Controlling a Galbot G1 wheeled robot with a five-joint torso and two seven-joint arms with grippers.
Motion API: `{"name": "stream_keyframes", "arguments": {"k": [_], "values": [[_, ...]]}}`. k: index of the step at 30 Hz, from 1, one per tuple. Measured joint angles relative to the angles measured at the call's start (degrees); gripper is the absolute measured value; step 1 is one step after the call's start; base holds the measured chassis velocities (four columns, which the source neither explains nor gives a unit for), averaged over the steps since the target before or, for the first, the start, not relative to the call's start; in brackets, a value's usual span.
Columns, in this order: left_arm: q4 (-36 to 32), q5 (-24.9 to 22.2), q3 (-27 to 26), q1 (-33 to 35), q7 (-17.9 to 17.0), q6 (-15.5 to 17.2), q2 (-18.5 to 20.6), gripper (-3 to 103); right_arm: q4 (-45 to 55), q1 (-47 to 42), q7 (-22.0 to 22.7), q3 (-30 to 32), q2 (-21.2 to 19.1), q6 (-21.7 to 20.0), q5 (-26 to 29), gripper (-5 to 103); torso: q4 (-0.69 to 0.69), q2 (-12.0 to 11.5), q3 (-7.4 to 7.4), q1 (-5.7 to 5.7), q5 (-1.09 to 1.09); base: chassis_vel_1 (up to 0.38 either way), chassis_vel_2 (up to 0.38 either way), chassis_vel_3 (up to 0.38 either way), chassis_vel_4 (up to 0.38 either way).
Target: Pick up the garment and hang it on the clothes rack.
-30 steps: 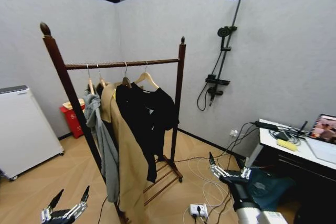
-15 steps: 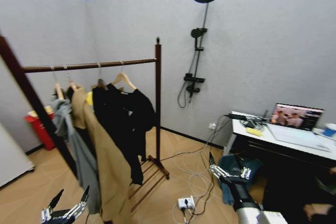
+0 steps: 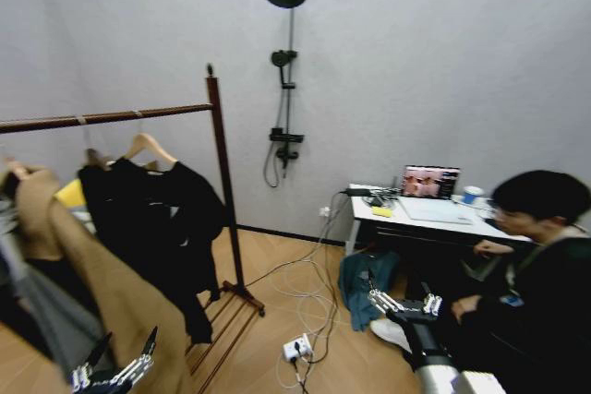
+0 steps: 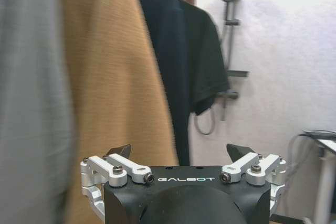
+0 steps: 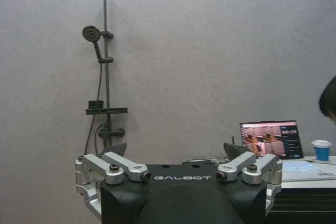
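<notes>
The garment (image 3: pixel 152 219), a black short-sleeved top on a pale wooden hanger (image 3: pixel 148 147), hangs from the bar of the clothes rack (image 3: pixel 222 182) at the left of the head view. In the left wrist view the garment (image 4: pixel 184 61) hangs behind a tan coat (image 4: pixel 115 77), past my left gripper (image 4: pixel 180 153). That left gripper (image 3: pixel 123 345) is low at the bottom left, open and holding nothing. My right gripper (image 3: pixel 399 294) is low at the bottom right, open and holding nothing. In its own wrist view the right gripper (image 5: pixel 176 148) faces the wall.
A tan coat (image 3: pixel 83 283) and a grey hoodie (image 4: pixel 31 103) hang beside the garment. A shower fixture (image 3: pixel 284 71) is on the far wall. A desk (image 3: pixel 416 219) with a laptop (image 3: pixel 429 181) stands at right, a person (image 3: pixel 526 274) seated by it. A power strip (image 3: pixel 296 349) and cables lie on the floor.
The camera has swung to the right: the rack now sits at the left edge, and the desk and seated person have come into view. Both grippers hold the same open pose.
</notes>
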Motion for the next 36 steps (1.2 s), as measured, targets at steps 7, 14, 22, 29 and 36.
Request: {"name": "stream_keyframes", "arguments": {"k": [7,14,22,29,36], "values": [[0.0,0.0,0.0,0.0,0.0,0.0,0.0,100,0.0,0.0,0.0,0.0,0.0,0.0,0.0,100,0.00,0.0,0.00,0.00,-0.01,-0.125,-0.127,-0.124,-0.132],[0.0,0.0,0.0,0.0,0.0,0.0,0.0,100,0.0,0.0,0.0,0.0,0.0,0.0,0.0,100,0.01,0.0,0.00,0.00,-0.01,-0.137,-0.127,-0.122,-0.120],[0.0,0.0,0.0,0.0,0.0,0.0,0.0,100,0.0,0.0,0.0,0.0,0.0,0.0,0.0,100,-0.02,0.0,0.00,0.01,-0.01,-0.115,-0.111,-0.107,-0.112],[0.0,0.0,0.0,0.0,0.0,0.0,0.0,100,0.0,0.0,0.0,0.0,0.0,0.0,0.0,100,0.01,0.0,0.01,0.02,-0.01,0.035,-0.074,-0.067,0.033],[0.0,0.0,0.0,0.0,0.0,0.0,0.0,100,0.0,0.0,0.0,0.0,0.0,0.0,0.0,100,0.01,0.0,0.00,0.01,-0.02,0.159,-0.158,-0.138,0.150]]}}
